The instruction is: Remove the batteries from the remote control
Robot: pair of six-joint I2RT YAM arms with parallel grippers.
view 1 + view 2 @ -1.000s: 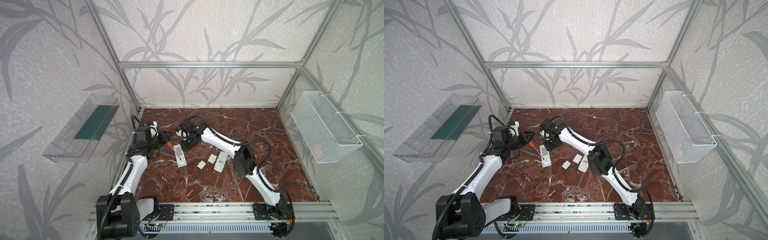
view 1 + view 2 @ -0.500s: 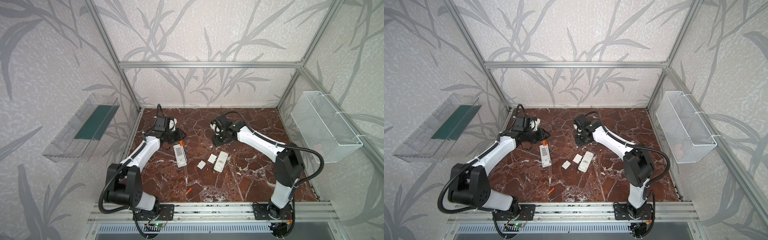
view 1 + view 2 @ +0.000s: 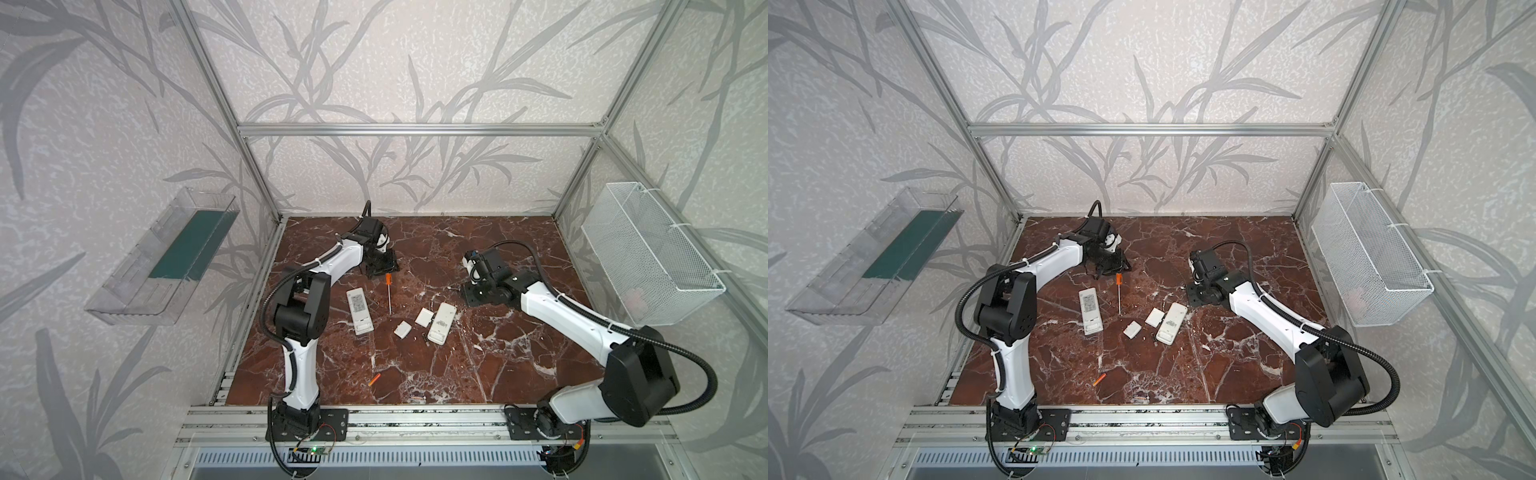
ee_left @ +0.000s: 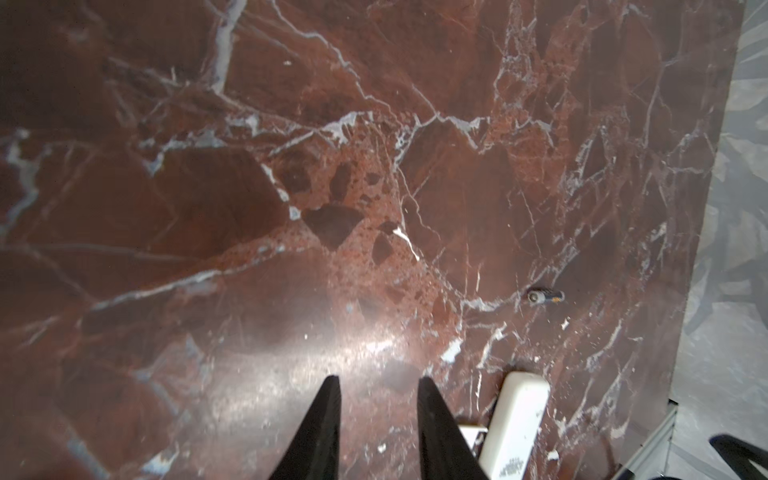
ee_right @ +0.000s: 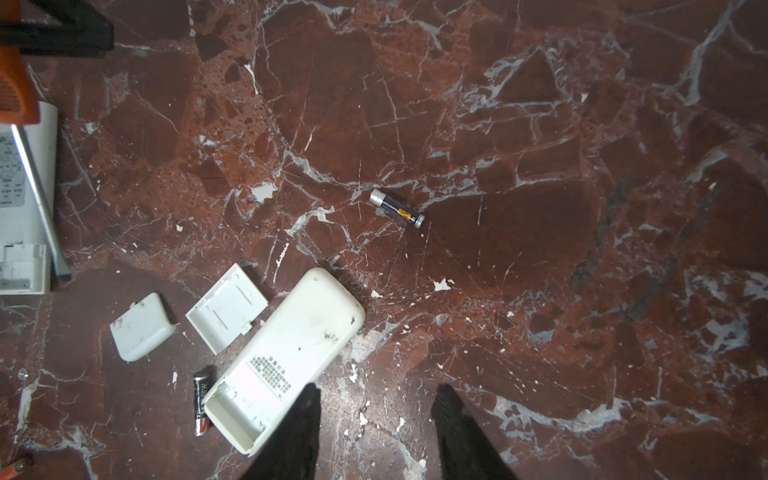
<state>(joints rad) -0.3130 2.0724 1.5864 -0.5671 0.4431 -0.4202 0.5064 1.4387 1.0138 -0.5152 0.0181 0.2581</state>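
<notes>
Two white remotes lie on the marble, one point(image 3: 360, 311) to the left and one point(image 3: 441, 323) to the right. The right-hand remote point(image 5: 286, 357) shows an empty battery bay. A dark-and-red battery point(image 5: 201, 399) lies against its side. Further off a silver-and-dark battery point(image 5: 397, 208) lies alone, also in the left wrist view point(image 4: 544, 296). An orange battery point(image 3: 374, 379) rests near the front edge. My left gripper point(image 4: 376, 382) holds a screwdriver over bare marble behind the left remote. My right gripper point(image 5: 378, 399) is open and empty just right of the right-hand remote.
Two white battery covers point(image 5: 141, 326) point(image 5: 226, 307) lie between the remotes. An orange-handled screwdriver point(image 3: 388, 291) hangs from my left gripper beside the left remote. A wire basket point(image 3: 648, 257) hangs on the right wall and a clear tray point(image 3: 166, 266) on the left wall.
Both arms have swung to the right; the right gripper drew back from the left remote to the right side. The screwdriver has moved further right in my left gripper.
</notes>
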